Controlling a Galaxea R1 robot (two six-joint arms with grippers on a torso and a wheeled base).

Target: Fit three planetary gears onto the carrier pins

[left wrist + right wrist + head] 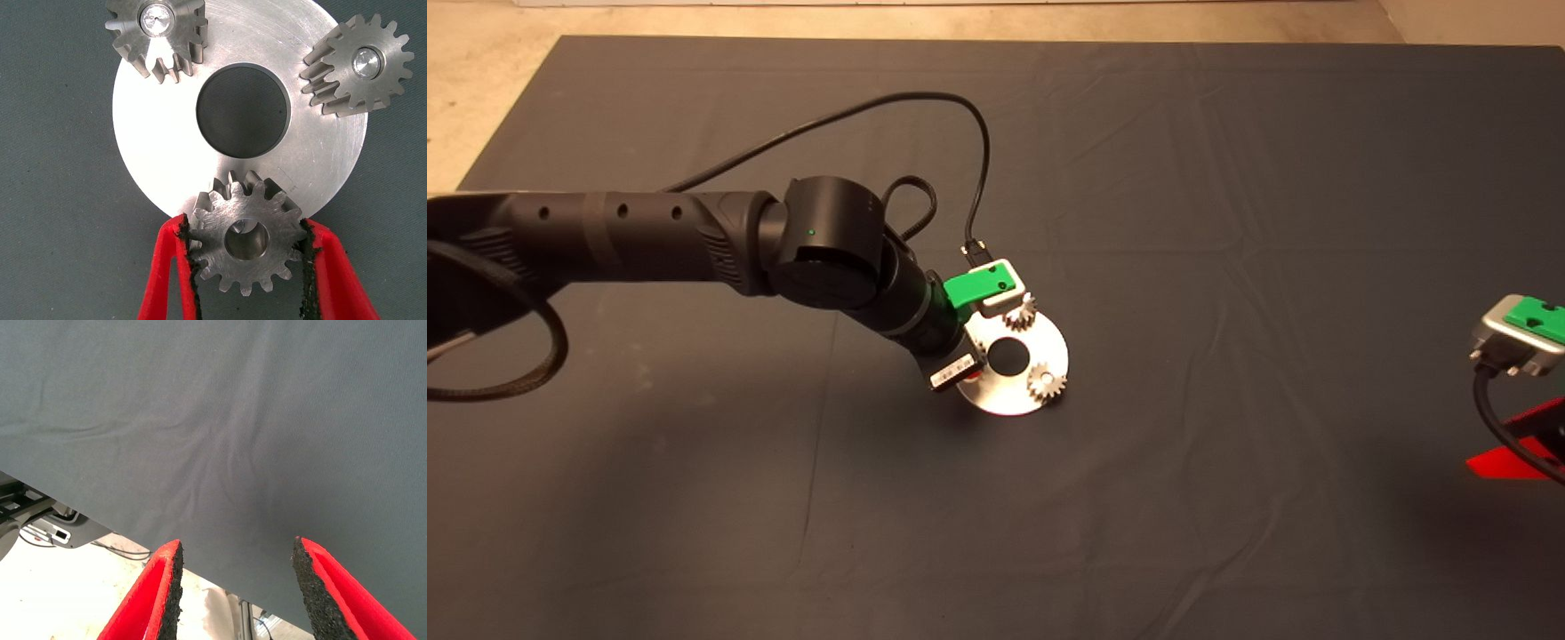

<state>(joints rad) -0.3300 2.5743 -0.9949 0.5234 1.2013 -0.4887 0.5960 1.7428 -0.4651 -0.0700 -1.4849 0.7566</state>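
The left end effector (pixel 247 250) grips a small toothed steel gear (pixel 245 240) between its red fingers (pixel 163 273), holding it over the near rim of the flat round silvery carrier disc (pixel 160 160); through the gear's open centre bore a glint shows, likely the third pin, lying off-centre toward the disc's central hole (pixel 243 110), so the bore probably needs a slight shift that way before lowering; beyond the hole, two more identical gears (pixel 157 33) (pixel 357 67) sit seated on their short silvery pins (pixel 155 18) at the disc's far rim; the right end effector (pixel 233 587) waits open, well apart from the disc, at the dark-matted table's (pixel 1227 267) right edge.
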